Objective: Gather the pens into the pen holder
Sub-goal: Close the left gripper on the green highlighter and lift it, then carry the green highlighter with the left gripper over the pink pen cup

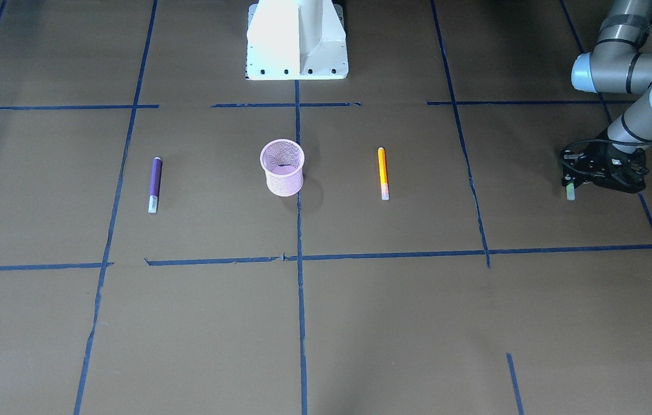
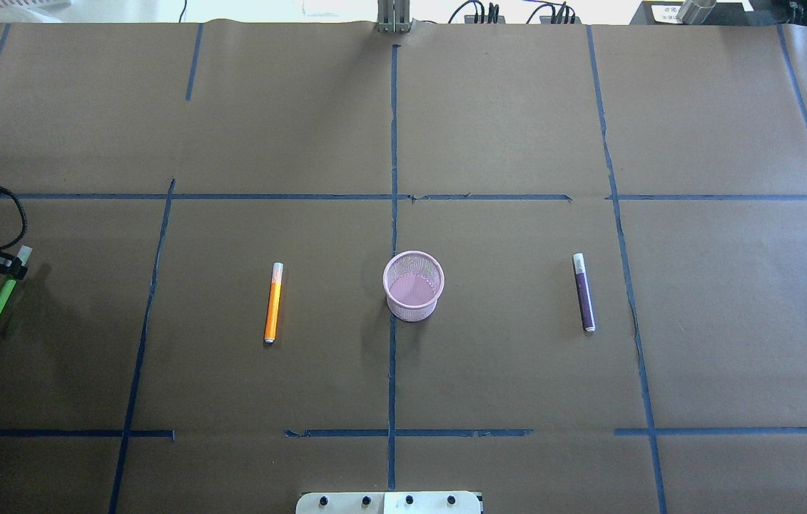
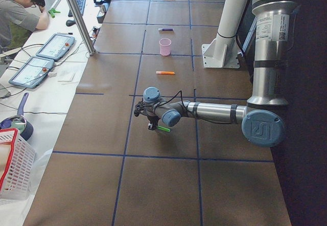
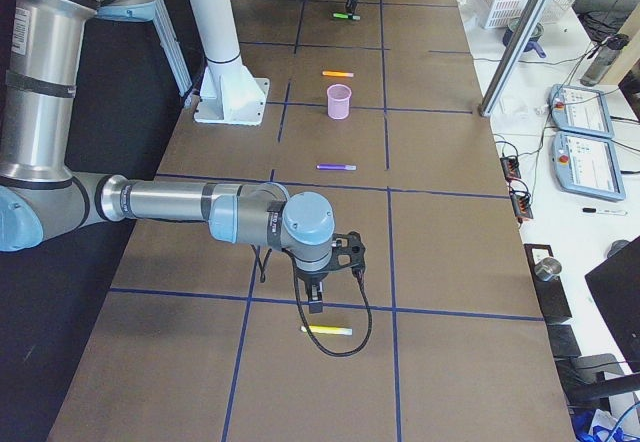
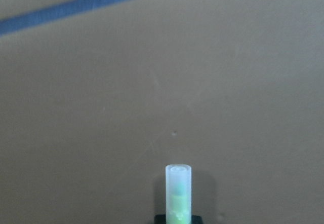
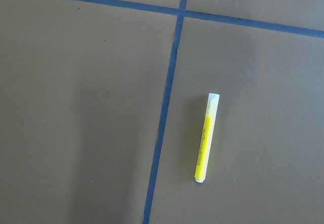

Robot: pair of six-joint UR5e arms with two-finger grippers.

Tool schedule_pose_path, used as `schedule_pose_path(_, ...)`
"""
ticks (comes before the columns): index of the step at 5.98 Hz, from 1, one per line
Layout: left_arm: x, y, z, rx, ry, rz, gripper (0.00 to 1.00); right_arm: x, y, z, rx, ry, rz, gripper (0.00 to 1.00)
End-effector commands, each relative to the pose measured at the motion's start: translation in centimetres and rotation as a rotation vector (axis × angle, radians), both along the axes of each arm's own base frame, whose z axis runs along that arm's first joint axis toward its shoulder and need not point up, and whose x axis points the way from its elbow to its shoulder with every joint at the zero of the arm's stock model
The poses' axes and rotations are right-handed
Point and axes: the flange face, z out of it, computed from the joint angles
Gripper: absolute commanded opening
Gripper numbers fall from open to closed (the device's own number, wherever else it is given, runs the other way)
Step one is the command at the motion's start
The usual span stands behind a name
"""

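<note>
The pink mesh pen holder (image 2: 414, 305) stands upright at mid-table, nothing visible inside it. An orange pen (image 2: 273, 302) lies flat to its left in the overhead view, and a purple pen (image 2: 584, 291) lies to its right. At the far left edge my left gripper (image 2: 16, 270) is shut on the green pen (image 2: 0, 303), which slants low over the table. Its pale cap (image 5: 178, 188) pokes out in the left wrist view. A yellow pen (image 6: 206, 138) lies below my right gripper (image 4: 315, 302); whether that gripper is open or shut I cannot tell.
The robot's white base (image 1: 297, 40) sits behind the holder. Blue tape lines (image 2: 392, 178) cross the brown table. A person (image 3: 20, 11) sits at a side bench with tablets and a white basket (image 3: 10, 164).
</note>
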Motion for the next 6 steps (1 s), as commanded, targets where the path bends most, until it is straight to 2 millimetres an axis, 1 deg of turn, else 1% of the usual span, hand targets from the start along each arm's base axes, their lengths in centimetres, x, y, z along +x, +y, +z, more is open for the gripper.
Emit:
schedule_pose_path(1, -0.7, -0.7, -5.3, 0.114, 0.002, -0.076, 0.0, 0.0, 0.0, -0.1, 0.003, -0.001, 0.0, 1.0)
schedule_pose_path(2, -1.0, -0.7, -10.2, 0.165, 0.046, -0.141, 0.0, 0.0, 0.0, -0.2, 0.003, -0.001, 0.001, 1.0)
schedule_pose_path(3, -1.1, -0.2, -15.7, 0.252, 0.108, -0.146, 0.0, 0.0, 0.0, -0.2, 0.005, -0.001, 0.0, 1.0)
schedule_pose_path(4, -1.4, 0.3, -20.0, 0.288, 0.166, -0.172, 0.0, 0.0, 0.0, -0.2, 0.003, -0.002, 0.001, 1.0)
schedule_pose_path(5, -1.3, 0.3, -22.8, 0.23, 0.23, -0.266, 0.0, 0.0, 0.0, -0.2, 0.005, -0.002, 0.001, 1.0)
schedule_pose_path(6, -0.9, 0.9, -25.9, 0.199, 0.293, -0.346, 0.0, 0.0, 0.0, -0.3, 0.006, -0.004, 0.0, 1.0)
